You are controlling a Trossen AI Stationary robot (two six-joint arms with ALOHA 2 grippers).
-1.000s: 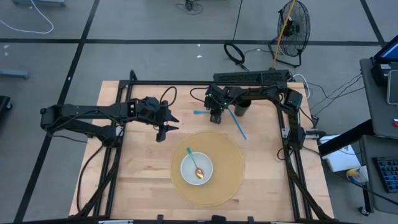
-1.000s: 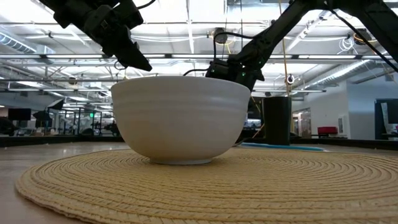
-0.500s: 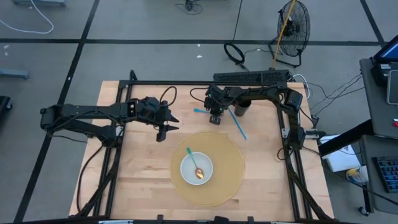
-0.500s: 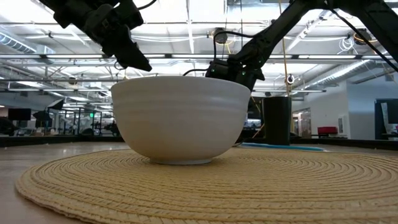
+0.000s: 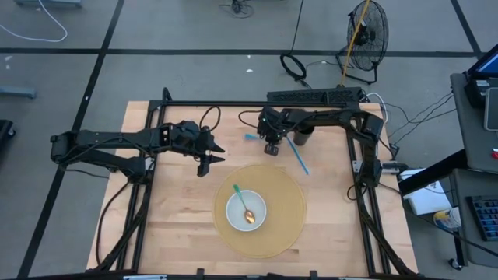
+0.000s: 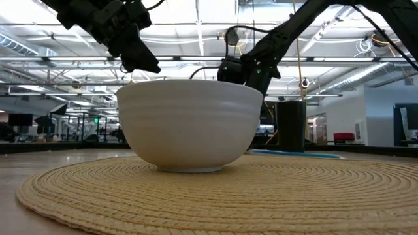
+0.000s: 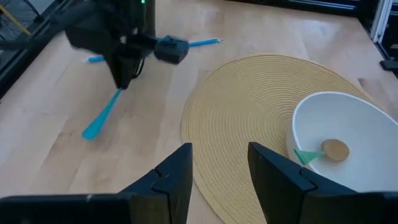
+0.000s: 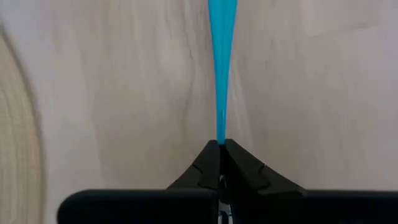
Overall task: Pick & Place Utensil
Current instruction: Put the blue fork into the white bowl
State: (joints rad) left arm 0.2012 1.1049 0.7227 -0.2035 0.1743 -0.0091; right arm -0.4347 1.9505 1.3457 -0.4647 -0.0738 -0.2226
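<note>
A thin blue utensil [image 5: 250, 138] points from my right gripper [image 5: 270, 148] toward the table's left, its wide end [image 7: 93, 129] low near the wood. My right gripper is shut on it, behind the round woven placemat [image 5: 289, 204]. A second blue utensil [image 5: 300, 158] lies flat on the table to its right. A white bowl [image 5: 235, 219] stands on the placemat and holds a green-handled spoon [image 5: 243, 202]. My left gripper [image 5: 208, 161] hovers open above the wood, left of the placemat. My right gripper pinches the blue utensil's thin handle end [image 8: 219, 134] between its two fingertips [image 8: 205, 163], coming from above and pointing down. The utensil slopes down from the fingers toward its wide end; whether that end still touches the table I cannot tell.
A black cup [image 5: 302, 137] stands at the far edge just right of my right gripper. The black frame rails [image 5: 233, 103] run along the table's far and side edges. Bare wood [image 5: 179, 218] lies left of the placemat.
My right gripper has shut and risen a little, and has carried the blue utensil's handle end up with it. The wide end has stayed low toward the table's left.
</note>
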